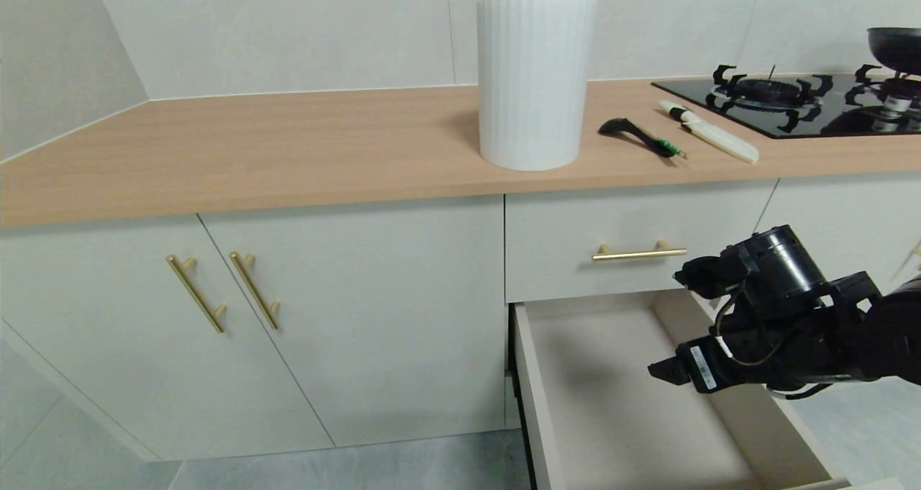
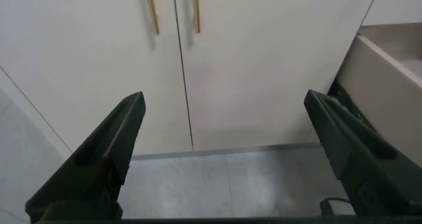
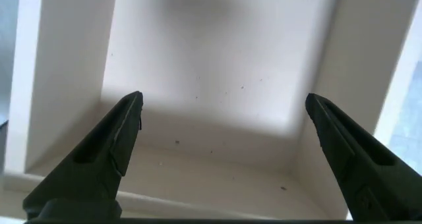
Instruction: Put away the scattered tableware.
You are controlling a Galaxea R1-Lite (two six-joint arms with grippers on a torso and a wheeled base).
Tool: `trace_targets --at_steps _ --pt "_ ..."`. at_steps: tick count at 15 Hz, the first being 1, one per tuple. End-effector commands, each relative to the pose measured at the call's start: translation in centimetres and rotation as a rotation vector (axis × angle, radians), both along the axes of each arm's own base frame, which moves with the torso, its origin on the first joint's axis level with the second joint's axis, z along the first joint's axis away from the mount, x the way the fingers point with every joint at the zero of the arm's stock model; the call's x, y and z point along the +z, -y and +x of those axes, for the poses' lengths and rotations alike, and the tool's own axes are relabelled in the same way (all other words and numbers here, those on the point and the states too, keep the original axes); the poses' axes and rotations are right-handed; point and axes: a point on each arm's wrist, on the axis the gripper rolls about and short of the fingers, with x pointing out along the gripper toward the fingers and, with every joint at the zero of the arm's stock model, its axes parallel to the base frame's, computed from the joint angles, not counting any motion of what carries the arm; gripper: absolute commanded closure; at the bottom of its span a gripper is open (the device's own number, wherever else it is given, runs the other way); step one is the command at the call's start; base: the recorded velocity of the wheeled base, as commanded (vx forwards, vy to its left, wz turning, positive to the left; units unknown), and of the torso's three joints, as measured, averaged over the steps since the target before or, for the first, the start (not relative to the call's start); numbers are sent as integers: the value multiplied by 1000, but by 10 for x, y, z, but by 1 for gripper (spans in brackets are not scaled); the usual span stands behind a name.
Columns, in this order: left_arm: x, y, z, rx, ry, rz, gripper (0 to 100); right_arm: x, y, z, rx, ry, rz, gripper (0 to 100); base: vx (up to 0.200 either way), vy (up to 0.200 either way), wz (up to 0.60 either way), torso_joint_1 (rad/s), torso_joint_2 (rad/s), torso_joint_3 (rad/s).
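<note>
Wood bench [image 1: 288,152] is laid with spoon [image 1: 637,136] and knife [image 1: 709,132], far right; right claw [image 1: 668,324] is spread over the open drawer [image 1: 529,382], left claw [image 2: 224,102] likewise spread.

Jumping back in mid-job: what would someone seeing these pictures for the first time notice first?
Probably the tall white ribbed canister standing on the wooden counter. Next comes the open drawer below it to the right, bare inside, with the right claw open over it. After that, the black spoon and cream knife lying on the counter between canister and stove.
</note>
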Motion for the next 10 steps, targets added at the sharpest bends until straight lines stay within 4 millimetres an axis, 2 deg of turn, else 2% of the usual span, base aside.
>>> trace_targets --at_steps 1,5,9,10 --pt "0 0 0 -1 -2 -1 0 9 -2 2 4 49 22 0 0 0 0 163 -540 -286" --pt "0 0 0 1 -2 -1 0 40 -3 19 -6 187 76 0 0 0 0 162 -490 -288" --pt "0 0 0 1 0 -1 0 66 -2 50 -1 294 70 0 0 0 0 187 -480 -283" --pt "0 0 0 1 -2 -1 0 78 -2 63 -15 342 85 0 0 0 0 159 -383 -217"
